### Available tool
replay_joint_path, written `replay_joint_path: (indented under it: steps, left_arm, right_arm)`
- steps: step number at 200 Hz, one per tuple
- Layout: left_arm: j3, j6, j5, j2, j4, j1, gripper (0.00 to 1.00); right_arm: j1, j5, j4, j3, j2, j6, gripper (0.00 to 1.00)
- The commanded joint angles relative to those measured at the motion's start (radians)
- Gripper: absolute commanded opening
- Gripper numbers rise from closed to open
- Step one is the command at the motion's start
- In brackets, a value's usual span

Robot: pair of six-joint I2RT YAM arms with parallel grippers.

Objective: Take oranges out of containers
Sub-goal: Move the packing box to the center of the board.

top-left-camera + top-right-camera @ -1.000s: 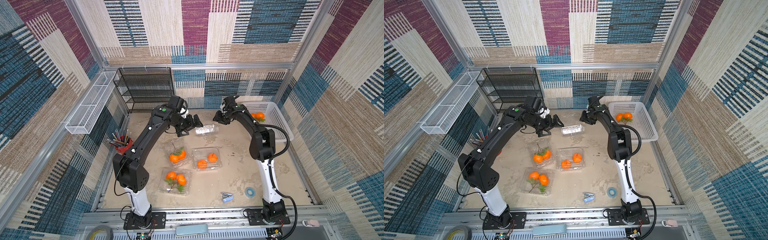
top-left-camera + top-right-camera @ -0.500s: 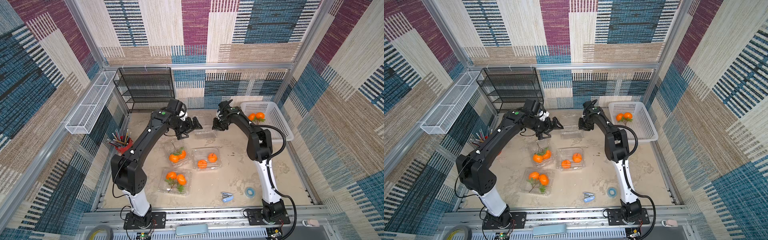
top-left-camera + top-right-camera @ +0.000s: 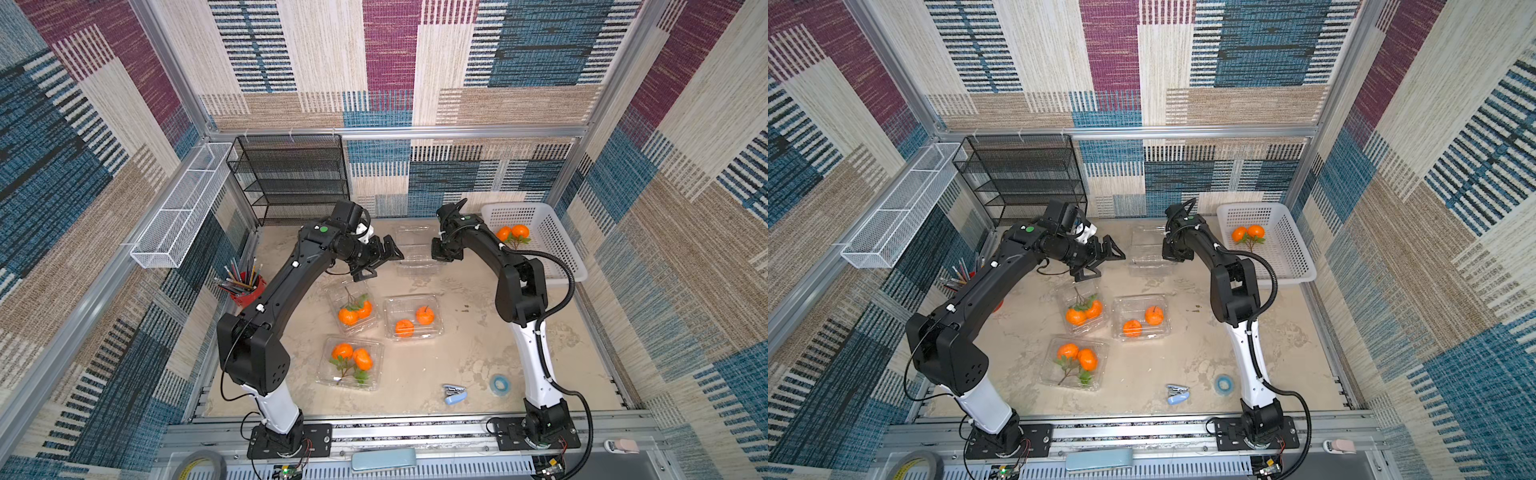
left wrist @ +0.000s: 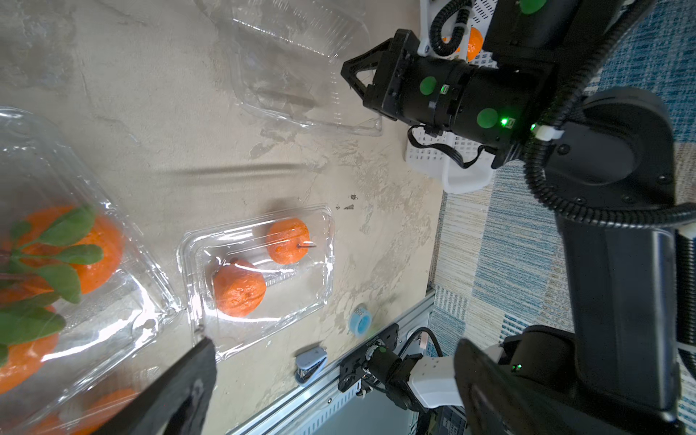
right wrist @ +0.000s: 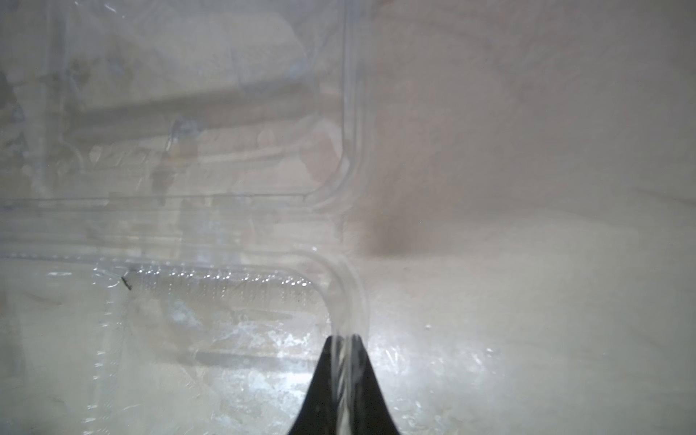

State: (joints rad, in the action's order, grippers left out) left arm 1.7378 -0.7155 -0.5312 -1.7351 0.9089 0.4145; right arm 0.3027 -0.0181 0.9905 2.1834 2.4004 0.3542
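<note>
Left gripper (image 3: 383,262) has its jaws wide apart, holds nothing and hovers above the table, left of centre. Just nearer are three containers (image 3: 412,318) mid-table, each with two oranges (image 3: 348,316) inside. An empty container (image 3: 417,254) lies open at far centre. Right gripper (image 5: 343,340) is pinched together on its right rim. At far right, a white basket (image 3: 557,249) holds two more on a stem.

The right wrist view is hazy: the empty container (image 5: 226,286) shows only faint ribbed edges, and the right jaws, pinched on its rim, are cut off by the frame edge. In both top views, just right of centre, those jaws hide under the right arm (image 3: 478,241). At centre left the left arm (image 3: 286,284) covers part of the pencil cup (image 3: 243,293).
</note>
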Motion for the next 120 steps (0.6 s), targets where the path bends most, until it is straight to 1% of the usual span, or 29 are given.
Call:
replay_joint_path:
  steps: [1,32,58,70,99,120]
  left_arm:
    - [-0.001,-0.026,-0.025,0.0,-0.012,-0.001,0.99]
    - [-0.02,-0.035,-0.019,0.022,-0.013,0.0,0.99]
    - [-0.028,-0.038,-0.015,0.034,-0.013,-0.001,0.99]
    - [-0.022,-0.036,-0.013,0.032,-0.007,-0.001,0.99]
    - [0.007,-0.021,-0.01,0.021,0.02,-0.001,0.99]
    - [0.047,-0.003,-0.005,0.006,0.046,-0.002,0.99]
  right_arm:
    - [-0.038,0.104,-0.023,0.044,-0.003,-0.037,0.1]
    - [-0.112,0.116,-0.066,0.098,0.032,-0.104,0.09]
    - [-0.154,0.164,-0.098,0.13,0.057,-0.151,0.09]
    - [-0.174,0.155,-0.103,0.141,0.069,-0.162,0.09]
    - [-0.18,0.15,-0.138,0.142,0.081,-0.189,0.11]
    - [-0.181,0.204,-0.129,0.151,0.1,-0.196,0.13]
